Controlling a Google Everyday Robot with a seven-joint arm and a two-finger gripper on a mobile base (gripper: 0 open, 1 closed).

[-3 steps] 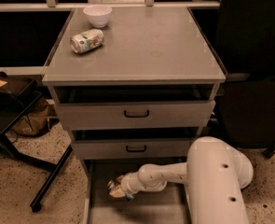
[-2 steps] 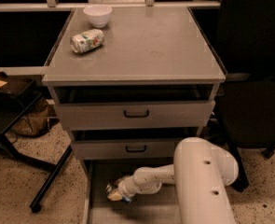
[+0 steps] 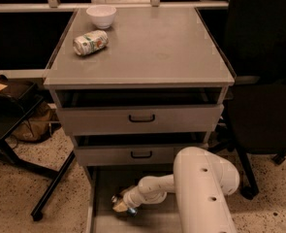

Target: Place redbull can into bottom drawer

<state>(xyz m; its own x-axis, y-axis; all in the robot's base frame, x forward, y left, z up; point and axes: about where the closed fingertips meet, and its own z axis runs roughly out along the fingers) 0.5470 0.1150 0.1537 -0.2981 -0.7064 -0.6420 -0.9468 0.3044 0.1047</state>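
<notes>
The bottom drawer is pulled out under the cabinet, and its grey floor and left wall show. My white arm reaches down into it from the right. My gripper hangs low over the drawer floor, left of centre. It is shut on the redbull can, of which only a small blue and silver part shows at the fingertips. I cannot tell whether the can touches the floor.
A white-and-green can lies on its side on the cabinet top, next to a white bowl. Two upper drawers with black handles stand slightly open. A black stand is at the left and a dark chair at the right.
My arm has swung left and its big white forearm now fills more of the lower middle. The gripper has moved slightly left and down inside the drawer. The cabinet top is unchanged.
</notes>
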